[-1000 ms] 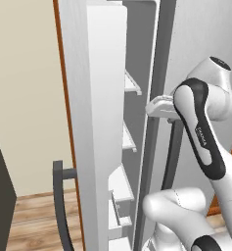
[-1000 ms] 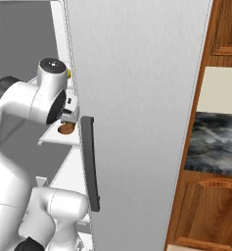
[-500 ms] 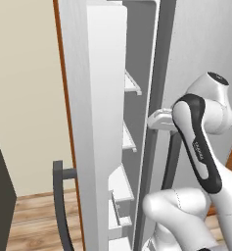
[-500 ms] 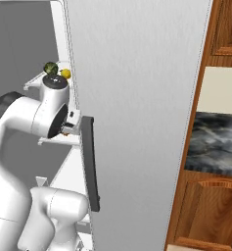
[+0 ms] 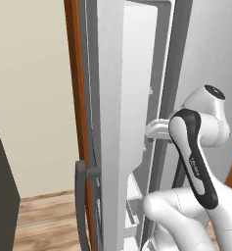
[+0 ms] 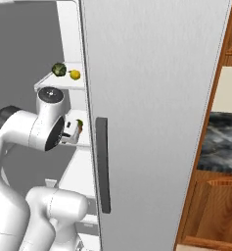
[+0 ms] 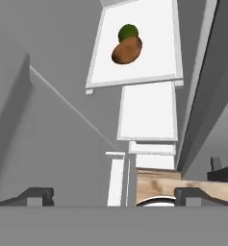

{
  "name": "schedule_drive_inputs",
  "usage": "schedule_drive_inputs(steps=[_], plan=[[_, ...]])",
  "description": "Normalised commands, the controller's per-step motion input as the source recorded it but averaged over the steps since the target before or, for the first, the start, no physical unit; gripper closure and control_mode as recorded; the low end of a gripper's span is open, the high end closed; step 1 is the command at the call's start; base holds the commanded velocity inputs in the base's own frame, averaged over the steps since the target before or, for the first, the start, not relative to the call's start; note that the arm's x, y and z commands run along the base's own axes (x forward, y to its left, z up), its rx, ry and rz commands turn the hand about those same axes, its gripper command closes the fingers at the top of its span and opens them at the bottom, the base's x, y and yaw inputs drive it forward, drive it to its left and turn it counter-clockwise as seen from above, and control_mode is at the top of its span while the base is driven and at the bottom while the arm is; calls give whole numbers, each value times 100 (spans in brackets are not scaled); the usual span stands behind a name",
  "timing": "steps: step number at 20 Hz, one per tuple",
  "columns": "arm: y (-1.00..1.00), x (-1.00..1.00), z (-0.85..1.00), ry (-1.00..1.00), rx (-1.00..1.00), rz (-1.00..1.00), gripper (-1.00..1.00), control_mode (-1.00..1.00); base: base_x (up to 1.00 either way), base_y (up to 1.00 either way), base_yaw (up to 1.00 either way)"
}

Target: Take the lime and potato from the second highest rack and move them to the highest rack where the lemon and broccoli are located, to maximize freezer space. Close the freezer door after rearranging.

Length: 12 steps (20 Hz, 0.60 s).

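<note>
Freezer interior: potato [image 7: 127, 51] and lime [image 7: 128, 32] lie touching on their rack [image 7: 134, 72], well ahead of the gripper [image 7: 113, 194], jaws spread and empty.

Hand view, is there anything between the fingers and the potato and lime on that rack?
Nothing visible blocks the way. The potato and lime lie touching on the white rack, with open space between them and the open gripper. No other item sits on that rack.
</note>
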Motion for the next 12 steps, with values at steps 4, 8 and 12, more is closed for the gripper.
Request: schedule_drive_inputs(steps=[4,8,12], plan=[[0,0,0,0,0,0,-100,100,47,56,-16],[0,0,0,0,0,0,-100,100,51,-1,-16],[0,0,0,0,0,0,-100,100,80,0,-12]])
